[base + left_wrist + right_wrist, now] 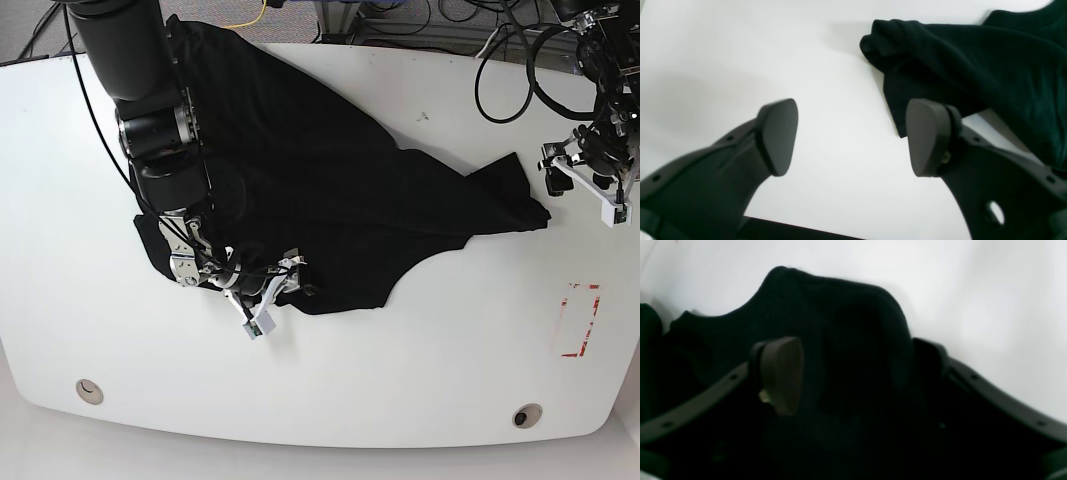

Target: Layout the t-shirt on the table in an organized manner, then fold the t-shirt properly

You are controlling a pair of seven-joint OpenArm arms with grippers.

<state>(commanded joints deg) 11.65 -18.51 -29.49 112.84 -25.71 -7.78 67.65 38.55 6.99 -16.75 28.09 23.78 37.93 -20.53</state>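
The black t-shirt (320, 190) lies spread but rumpled across the white table (400, 400), reaching from the far left corner toward the right side, where one end tapers to a bunched tip. The right gripper (290, 280) sits low at the shirt's near edge. In the right wrist view its fingers (781, 373) stand apart with a raised fold of the shirt (840, 340) between them, but whether they press on the cloth cannot be told. The left gripper (560, 165) is just beside the shirt's right tip; in the left wrist view its jaws are wide apart over bare table and hold nothing, one finger (927, 136) near the cloth's edge (973, 66). A red rectangle mark (578, 320) lies near the right edge.
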